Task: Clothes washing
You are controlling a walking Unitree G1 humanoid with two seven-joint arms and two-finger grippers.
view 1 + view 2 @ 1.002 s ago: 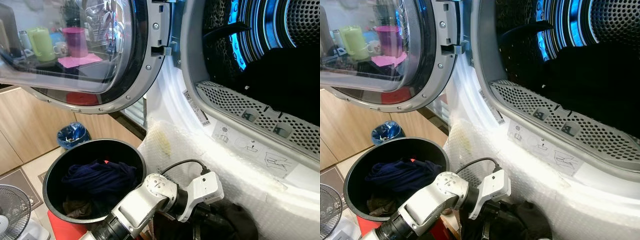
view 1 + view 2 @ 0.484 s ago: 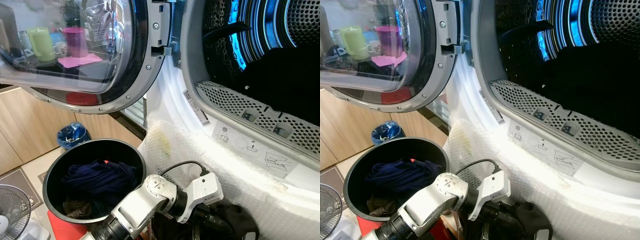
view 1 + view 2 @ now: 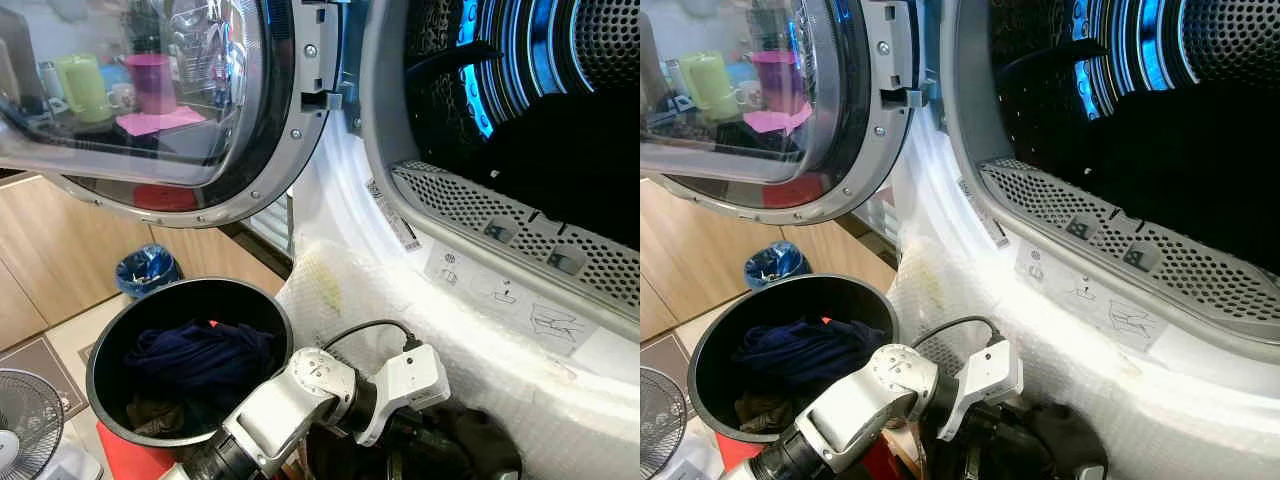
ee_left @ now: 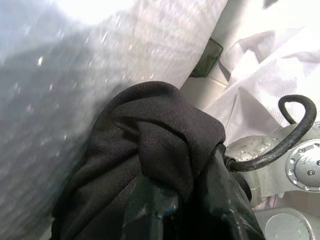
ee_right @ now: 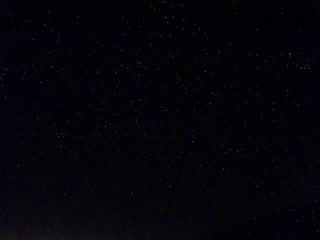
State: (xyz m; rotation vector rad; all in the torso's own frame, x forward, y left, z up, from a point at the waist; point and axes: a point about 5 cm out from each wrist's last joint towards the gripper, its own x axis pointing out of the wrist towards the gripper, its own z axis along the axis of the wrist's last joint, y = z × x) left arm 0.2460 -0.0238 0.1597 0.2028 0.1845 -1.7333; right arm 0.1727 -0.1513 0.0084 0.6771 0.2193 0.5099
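Left pincer (image 3: 430,450) pinching a bunched black garment (image 4: 150,150), low down against the bubble-wrapped white front of the washing machine (image 3: 480,340), just right of the black laundry bucket (image 3: 110,330) that holds more dark clothes (image 3: 195,360). Up and to the right from there: the open drum (image 3: 560,150), well above the held bundle, its perforated lip (image 3: 470,215) between the two. Door (image 3: 170,100) swung wide to the left, out of that path. Both pincers close together by the bundle. Right pincer: cannot tell, wrist picture black
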